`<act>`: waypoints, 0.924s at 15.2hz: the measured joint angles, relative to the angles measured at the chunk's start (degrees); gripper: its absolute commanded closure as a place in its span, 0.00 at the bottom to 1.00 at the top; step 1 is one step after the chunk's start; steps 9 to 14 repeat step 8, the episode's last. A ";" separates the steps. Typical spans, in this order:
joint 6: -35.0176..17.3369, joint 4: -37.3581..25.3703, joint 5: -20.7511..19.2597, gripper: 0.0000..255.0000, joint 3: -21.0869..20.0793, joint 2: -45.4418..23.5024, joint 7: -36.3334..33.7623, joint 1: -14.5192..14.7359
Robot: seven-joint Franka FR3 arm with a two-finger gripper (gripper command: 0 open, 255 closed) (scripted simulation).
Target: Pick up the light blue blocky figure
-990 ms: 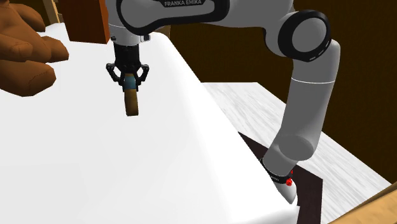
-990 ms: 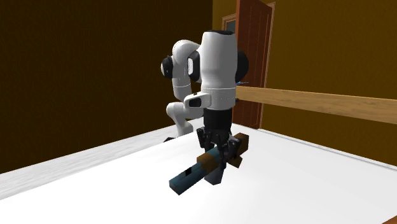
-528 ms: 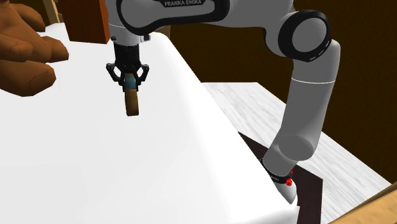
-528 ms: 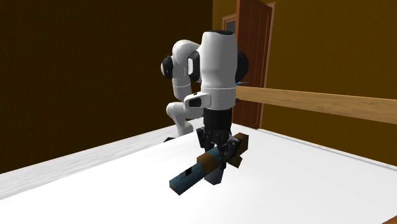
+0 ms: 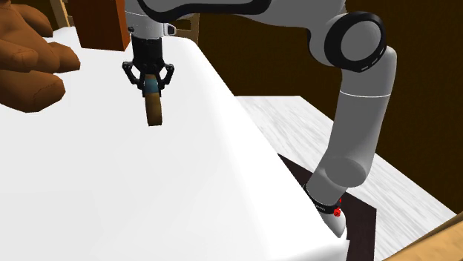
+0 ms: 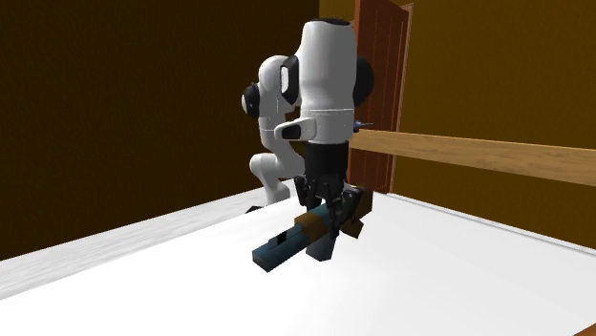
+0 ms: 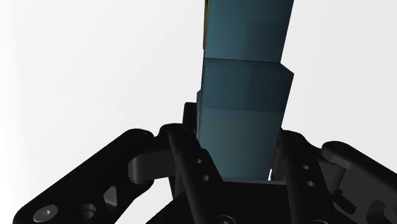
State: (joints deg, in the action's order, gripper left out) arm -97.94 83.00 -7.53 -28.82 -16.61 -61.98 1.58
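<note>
Tool (image 5: 152, 84) in the shoulder view's upper left pinches the teal-blue blocky figure (image 5: 154, 111) (brown lower end) above the white surface (image 5: 111, 193).

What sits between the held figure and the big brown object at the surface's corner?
Nothing: the shoulder view shows bare white surface between the figure and the brown object.

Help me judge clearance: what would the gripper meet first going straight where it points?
Probably the white surface below; the blocky figure clasped in the gripper would touch it first.
</note>
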 measured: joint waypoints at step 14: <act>6.66 -8.00 -0.68 1.00 -0.22 -1.46 -0.41 1.26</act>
